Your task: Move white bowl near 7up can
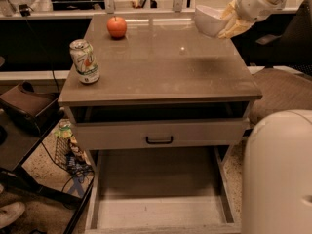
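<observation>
The small glossy white bowl (208, 18) hangs tilted. My tool (224, 25) grips its rim above the surface (161, 67), far right.

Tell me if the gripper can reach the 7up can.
Probably yes: the gripper holds the white bowl above the table's right rear edge, nothing stands between it and the 7up can, and the apple sits further back.
</observation>
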Robot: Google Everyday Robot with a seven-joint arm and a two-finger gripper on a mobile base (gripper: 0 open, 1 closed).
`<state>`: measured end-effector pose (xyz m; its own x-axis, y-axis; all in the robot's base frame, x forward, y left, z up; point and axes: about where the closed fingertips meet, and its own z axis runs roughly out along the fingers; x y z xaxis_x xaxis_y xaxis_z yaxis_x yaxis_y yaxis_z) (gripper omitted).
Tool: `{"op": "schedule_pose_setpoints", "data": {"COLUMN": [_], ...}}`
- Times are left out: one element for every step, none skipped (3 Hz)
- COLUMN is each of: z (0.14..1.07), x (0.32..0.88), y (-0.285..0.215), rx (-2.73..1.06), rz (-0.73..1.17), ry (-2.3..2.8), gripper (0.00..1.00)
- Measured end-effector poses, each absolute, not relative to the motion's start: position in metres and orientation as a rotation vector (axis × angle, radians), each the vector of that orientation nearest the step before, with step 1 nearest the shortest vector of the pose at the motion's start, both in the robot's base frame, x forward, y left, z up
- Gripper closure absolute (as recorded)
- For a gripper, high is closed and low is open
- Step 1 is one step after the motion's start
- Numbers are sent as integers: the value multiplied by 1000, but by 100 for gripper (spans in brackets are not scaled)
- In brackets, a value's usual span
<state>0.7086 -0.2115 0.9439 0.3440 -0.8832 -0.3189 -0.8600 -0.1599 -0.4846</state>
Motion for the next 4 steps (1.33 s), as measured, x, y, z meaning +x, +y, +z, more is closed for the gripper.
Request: {"op": "schedule_pose_setpoints", "data": {"z": [959, 977, 977, 976], "x": [673, 650, 654, 662], "y": [-210, -193, -187, -170], "rx": [-2006, -2012, -2005, -2039], "rz": [62, 107, 100, 48], "ry": [1405, 1229, 1201, 1169], "gripper": [100, 100, 100, 100]}}
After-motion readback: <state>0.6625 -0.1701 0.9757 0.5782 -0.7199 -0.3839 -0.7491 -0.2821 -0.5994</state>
